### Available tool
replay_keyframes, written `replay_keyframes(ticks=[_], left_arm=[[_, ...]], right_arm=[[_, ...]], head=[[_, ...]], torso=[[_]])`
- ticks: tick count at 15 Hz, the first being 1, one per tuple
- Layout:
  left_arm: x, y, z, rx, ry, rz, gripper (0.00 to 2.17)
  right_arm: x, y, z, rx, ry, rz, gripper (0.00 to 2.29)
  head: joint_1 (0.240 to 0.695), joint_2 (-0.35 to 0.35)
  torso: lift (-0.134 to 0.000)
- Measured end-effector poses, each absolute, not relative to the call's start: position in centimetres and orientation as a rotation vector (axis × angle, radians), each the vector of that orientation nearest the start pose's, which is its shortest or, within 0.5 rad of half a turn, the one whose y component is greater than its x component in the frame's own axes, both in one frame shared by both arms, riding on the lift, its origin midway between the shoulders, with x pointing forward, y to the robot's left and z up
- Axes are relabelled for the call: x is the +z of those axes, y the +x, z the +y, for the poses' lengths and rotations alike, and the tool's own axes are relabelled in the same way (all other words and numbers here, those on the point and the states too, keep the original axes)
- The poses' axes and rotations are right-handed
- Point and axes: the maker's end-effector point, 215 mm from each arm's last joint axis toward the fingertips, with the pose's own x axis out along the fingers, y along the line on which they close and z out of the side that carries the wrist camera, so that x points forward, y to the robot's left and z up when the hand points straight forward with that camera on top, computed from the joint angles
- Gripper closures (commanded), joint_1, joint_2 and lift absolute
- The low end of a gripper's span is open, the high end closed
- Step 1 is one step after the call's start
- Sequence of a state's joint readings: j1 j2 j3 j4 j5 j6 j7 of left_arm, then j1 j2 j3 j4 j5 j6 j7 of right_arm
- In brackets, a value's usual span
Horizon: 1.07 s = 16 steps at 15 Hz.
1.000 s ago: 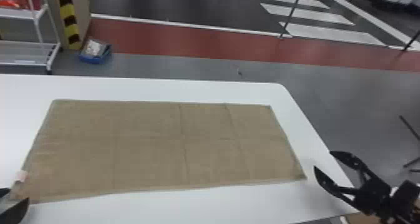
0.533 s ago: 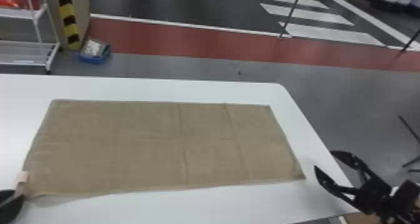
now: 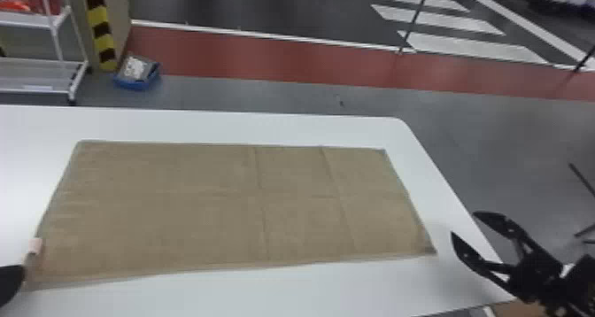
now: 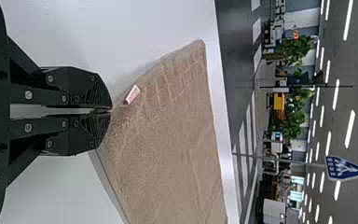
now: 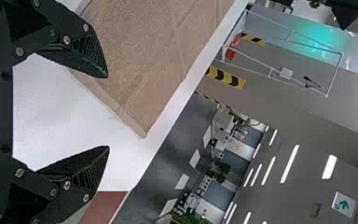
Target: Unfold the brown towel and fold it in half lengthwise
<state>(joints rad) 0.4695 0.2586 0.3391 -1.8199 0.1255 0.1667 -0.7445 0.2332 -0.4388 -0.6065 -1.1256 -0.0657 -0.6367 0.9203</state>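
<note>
The brown towel (image 3: 212, 205) lies spread flat as a wide rectangle on the white table, with creases across it. At its near left corner, beside a small pale tag (image 3: 35, 246), is my left gripper (image 3: 11, 283). In the left wrist view, my left gripper (image 4: 111, 110) is closed on that corner of the towel (image 4: 168, 135), next to the tag (image 4: 133, 94). My right gripper (image 3: 462, 223) stands open off the towel's near right corner, over the table's right edge. The right wrist view has my right gripper (image 5: 108, 112) with its fingers wide apart and the towel (image 5: 135, 56) beyond them.
The white table (image 3: 248, 294) has a rounded far right corner, and its right edge runs beneath the right gripper. Behind the table, on the floor, are a blue bin (image 3: 137, 75) and a white rack (image 3: 40, 75) at the left.
My left gripper, open at the near left corner a second ago, has shut on the towel there. That corner has shifted slightly. The right arm has stayed still.
</note>
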Motion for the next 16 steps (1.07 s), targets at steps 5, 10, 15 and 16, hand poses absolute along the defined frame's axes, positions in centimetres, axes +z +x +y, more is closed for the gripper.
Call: replay_keyframes(ticks=[5,10,15,16], left_arm=[[-39.2,38.9,31.7,-0.464,0.098,0.289,1.33],[-36.6,38.6,30.4,-0.482,0.092,0.270,1.33],[-36.7,38.5,30.3,-0.481,0.092,0.274,1.33],[-36.8,38.5,30.4,-0.480,0.092,0.275,1.33]], right_arm=[[-41.2,39.7,-50.7,0.429,-0.591,0.144,0.41],[-44.8,38.6,-49.8,0.521,-0.570,0.238,0.56],[-45.3,39.4,-50.4,0.513,-0.524,0.255,0.78],[-45.3,39.6,-50.5,0.512,-0.510,0.254,0.78]], head=[[0.695,-0.268],[0.695,-0.282],[0.695,-0.286],[0.695,-0.286]], torso=[[-0.125],[-0.125],[-0.125],[-0.125]])
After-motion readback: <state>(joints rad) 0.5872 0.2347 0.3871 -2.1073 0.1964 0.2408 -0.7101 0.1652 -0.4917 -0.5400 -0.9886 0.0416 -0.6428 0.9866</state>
